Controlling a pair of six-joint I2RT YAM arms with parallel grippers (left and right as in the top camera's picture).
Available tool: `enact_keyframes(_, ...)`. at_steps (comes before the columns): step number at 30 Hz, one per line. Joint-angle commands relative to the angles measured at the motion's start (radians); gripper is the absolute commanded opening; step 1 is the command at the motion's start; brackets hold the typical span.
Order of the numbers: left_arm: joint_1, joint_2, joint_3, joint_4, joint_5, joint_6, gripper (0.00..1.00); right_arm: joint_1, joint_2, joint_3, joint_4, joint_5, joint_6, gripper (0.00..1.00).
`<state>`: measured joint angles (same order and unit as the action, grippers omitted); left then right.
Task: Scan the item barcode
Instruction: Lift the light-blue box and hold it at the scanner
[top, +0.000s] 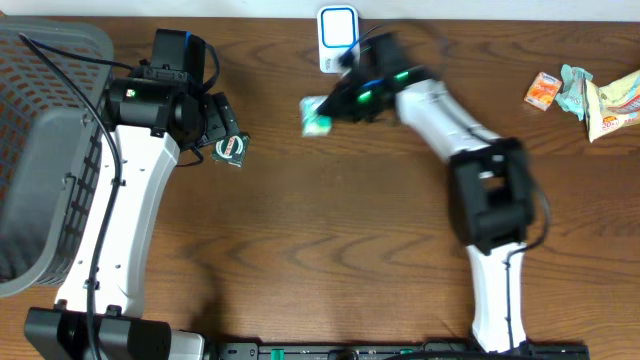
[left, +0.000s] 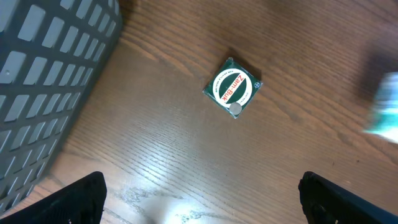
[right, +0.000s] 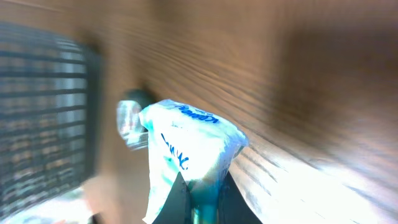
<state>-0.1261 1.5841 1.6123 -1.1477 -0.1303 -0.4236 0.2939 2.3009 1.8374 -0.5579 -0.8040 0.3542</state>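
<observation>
Right wrist view, lower centre: right gripper (right: 200, 198) pinches the packet (right: 186, 146). Left gripper (left: 202, 183) gapes wide, empty, above the table.

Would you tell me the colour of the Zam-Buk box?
Zam-Buk box: green, white circle, red lettering; left wrist view.

- Dark brown wooden table (left: 186, 162): smooth, visible grain, soft sheen where the light falls.
- Grey plastic lattice basket (left: 43, 74): matt.
- Small green square box (left: 232, 88), near the basket: glossy printed top.
- White-and-blue plastic film packet (right: 186, 149): crinkled, shiny.
</observation>
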Motion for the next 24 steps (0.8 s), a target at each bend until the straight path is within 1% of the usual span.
enact_keyframes(1, 0.002, 0.003, 0.009, -0.003, -0.009, -0.012, 0.98, -0.121, -0.061, 0.0, -0.004, -0.405, -0.213, 0.01)
enact_keyframes(2, 0.002, 0.003, 0.009, -0.003, -0.009, -0.012, 0.98, -0.16, -0.06, 0.0, -0.008, -0.506, -0.257, 0.01)
enact_keyframes(4, 0.002, 0.003, 0.009, -0.003, -0.009, -0.012, 0.98, -0.207, -0.06, 0.0, -0.01, -0.617, -0.306, 0.01)
enact_keyframes(8, 0.002, 0.003, 0.009, -0.003, -0.009, -0.012, 0.98, -0.273, -0.06, 0.0, -0.006, -0.75, -0.365, 0.01)
enact_keyframes(13, 0.002, 0.003, 0.009, -0.003, -0.009, -0.012, 0.98, -0.293, -0.06, 0.0, -0.003, -0.758, -0.37, 0.01)
enact_keyframes(24, 0.002, 0.003, 0.009, -0.003, -0.009, -0.012, 0.98, -0.237, -0.06, 0.0, 0.016, -0.758, -0.37, 0.01)
